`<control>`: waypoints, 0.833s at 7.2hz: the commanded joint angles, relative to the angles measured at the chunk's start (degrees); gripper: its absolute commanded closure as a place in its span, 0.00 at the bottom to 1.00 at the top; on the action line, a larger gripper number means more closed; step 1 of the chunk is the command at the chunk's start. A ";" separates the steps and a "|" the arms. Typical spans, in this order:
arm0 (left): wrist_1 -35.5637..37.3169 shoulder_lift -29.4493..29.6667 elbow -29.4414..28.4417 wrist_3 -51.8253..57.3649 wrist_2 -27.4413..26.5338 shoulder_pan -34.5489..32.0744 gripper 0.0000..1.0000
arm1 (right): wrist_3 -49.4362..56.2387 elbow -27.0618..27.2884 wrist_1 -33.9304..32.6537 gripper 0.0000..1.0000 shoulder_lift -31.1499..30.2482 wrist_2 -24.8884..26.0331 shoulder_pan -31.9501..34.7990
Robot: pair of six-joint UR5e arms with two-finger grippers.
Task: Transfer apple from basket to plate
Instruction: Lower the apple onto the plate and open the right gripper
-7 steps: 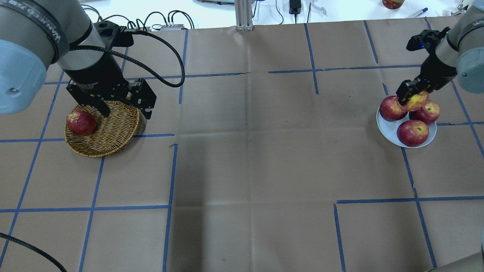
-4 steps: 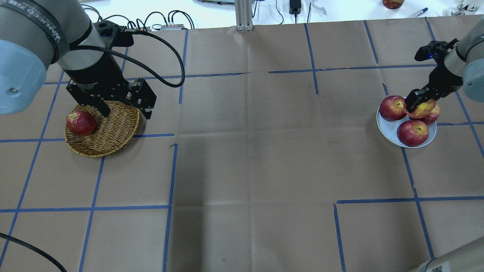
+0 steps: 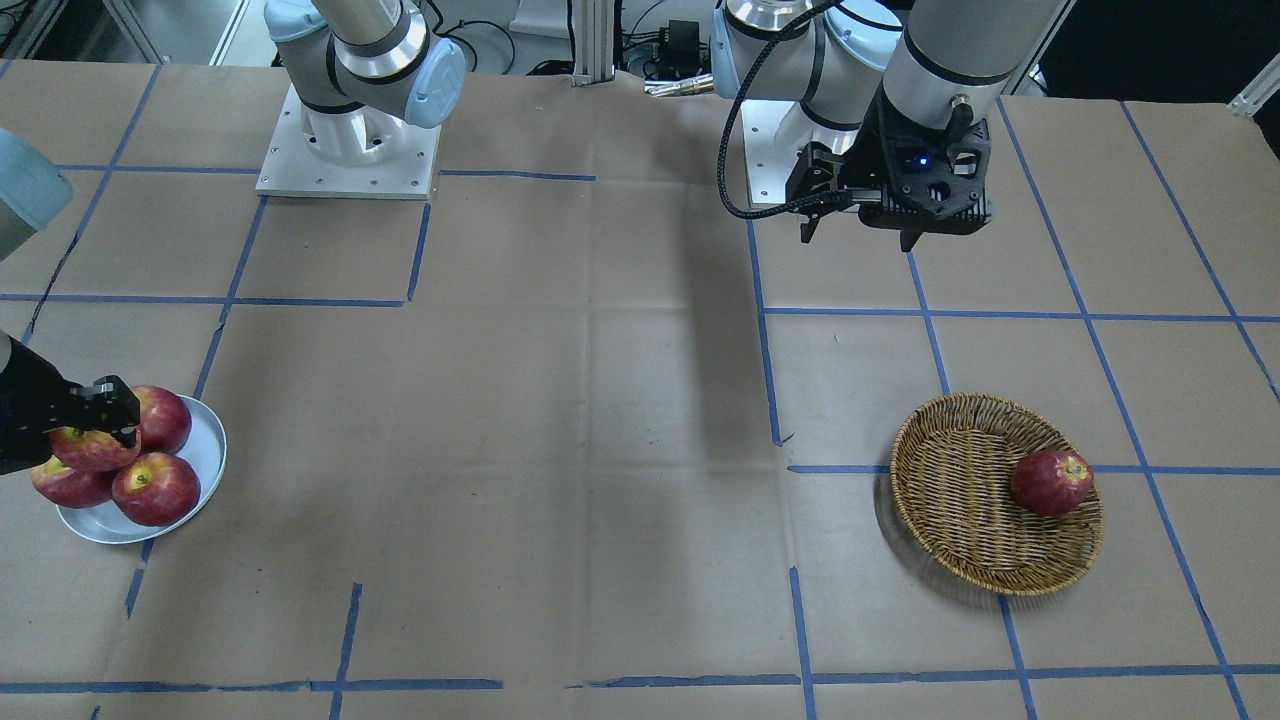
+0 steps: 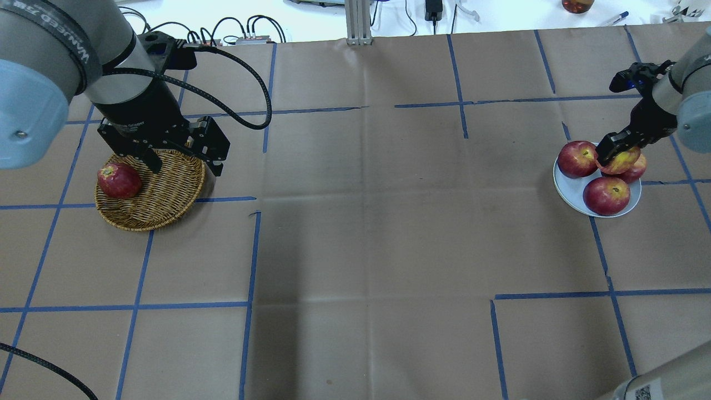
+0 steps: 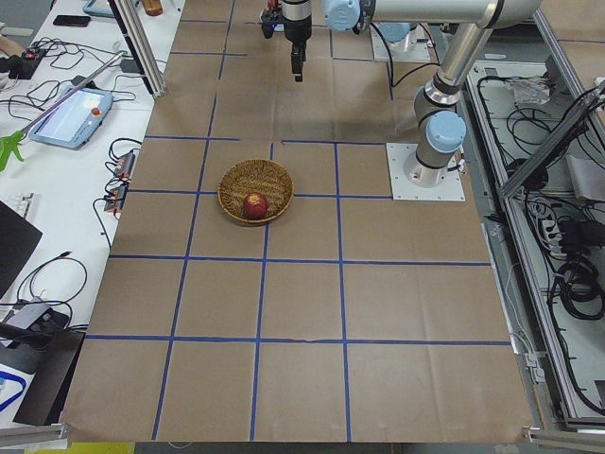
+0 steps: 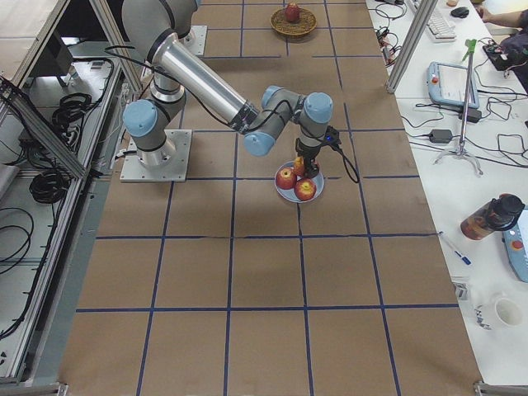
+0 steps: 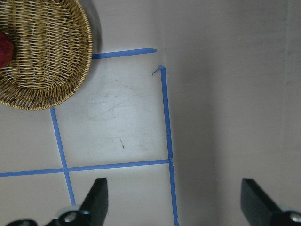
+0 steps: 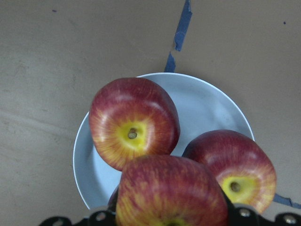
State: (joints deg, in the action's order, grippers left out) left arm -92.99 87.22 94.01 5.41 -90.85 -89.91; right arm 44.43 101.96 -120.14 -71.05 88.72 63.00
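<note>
- Apple (image 4: 626, 162), clamped in the right gripper (image 4: 617, 154), has sunk lower, down among three other apples (image 4: 606, 195) on the plate (image 4: 567, 190) beneath.
- Release looks due; left gripper (image 7: 174, 202) hangs open.

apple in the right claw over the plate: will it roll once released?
Probably not. The apple is round and smooth, and hangs above three apples crowding the plate, so it would likely stay resting on them. It looks rigid: the right claw grips it without visible denting.

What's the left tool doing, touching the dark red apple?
Apart. Left wrist view: the left tool hangs open over brown paper, the dark red apple far off in the tan woven wicker basket.
</note>
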 commanded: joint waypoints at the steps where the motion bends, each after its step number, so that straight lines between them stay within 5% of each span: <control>1: 0.00 -0.03 0.03 -0.05 -0.03 0.00 0.01 | -0.04 -0.09 -0.27 0.01 0.64 -0.04 -0.42; 4: -0.09 -0.20 0.03 -0.40 0.23 0.00 0.01 | -0.66 -1.23 0.00 0.00 -1.19 -0.39 -0.16; 6: -0.09 0.06 0.21 -0.75 0.58 0.00 0.01 | -2.06 -4.65 6.02 0.00 -5.49 -0.22 2.38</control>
State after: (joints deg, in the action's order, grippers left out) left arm -93.06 87.10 94.13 4.92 -90.48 -89.91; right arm 43.23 99.20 -118.16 -74.10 88.47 63.75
